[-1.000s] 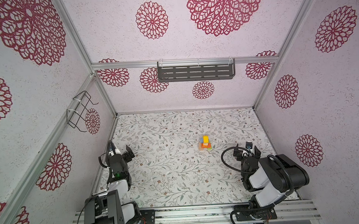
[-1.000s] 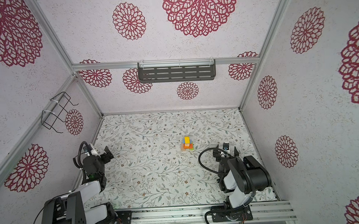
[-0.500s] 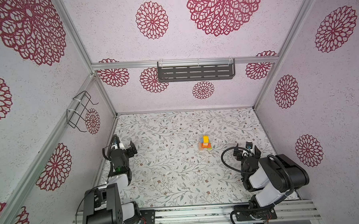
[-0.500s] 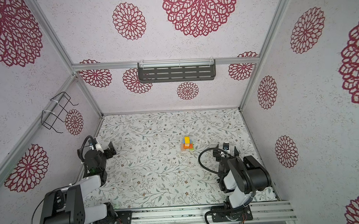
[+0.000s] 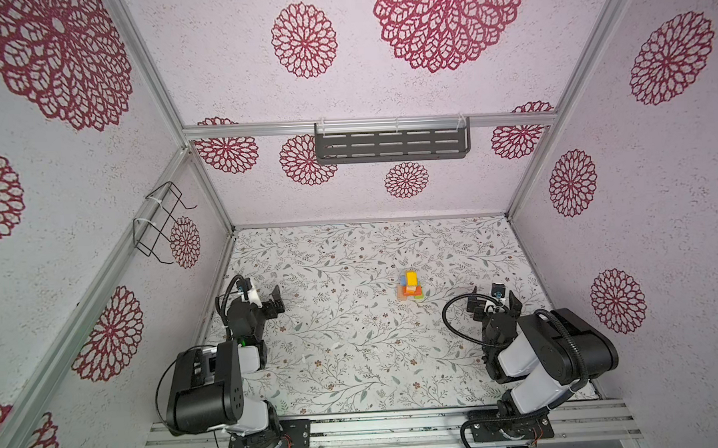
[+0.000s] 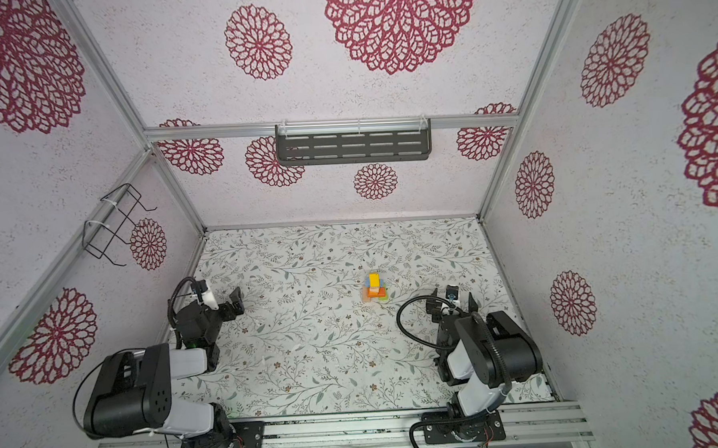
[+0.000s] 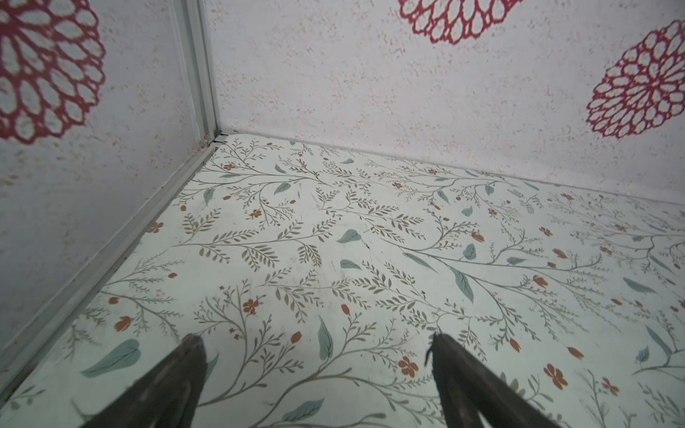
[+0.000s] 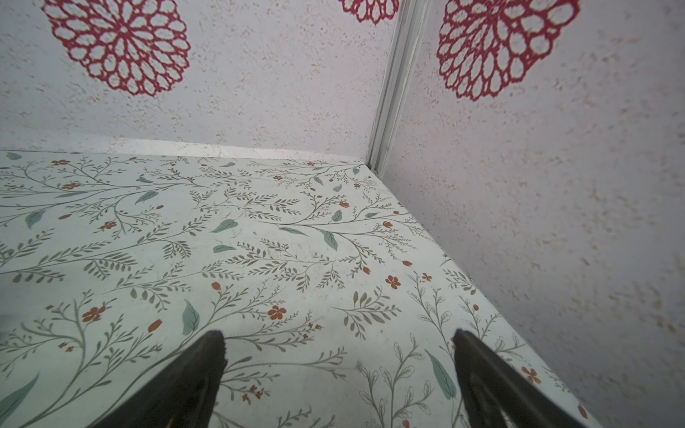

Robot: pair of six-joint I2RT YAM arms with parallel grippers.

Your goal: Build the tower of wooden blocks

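Note:
The tower (image 5: 410,288) (image 6: 375,289) of wood blocks stands right of the middle of the floral table in both top views. A yellow block is on top, with blue and orange below and lime and tan at the base. No loose block shows on the table. My left gripper (image 5: 270,304) (image 6: 230,305) hangs open near the left wall, far from the tower. My right gripper (image 5: 494,302) (image 6: 451,303) is open to the tower's front right, apart from it. Both wrist views show wide jaws, left (image 7: 315,341) and right (image 8: 339,335), over bare table, with no tower in sight.
Walls close the table on three sides. A dark slotted shelf (image 5: 391,144) hangs on the back wall, and a wire rack (image 5: 159,223) on the left wall. An aluminium rail (image 5: 378,426) with both arm bases runs along the front edge.
My left gripper has swung away from the left wall, rightward over the table, and stays open. The right arm and the tower have not moved.

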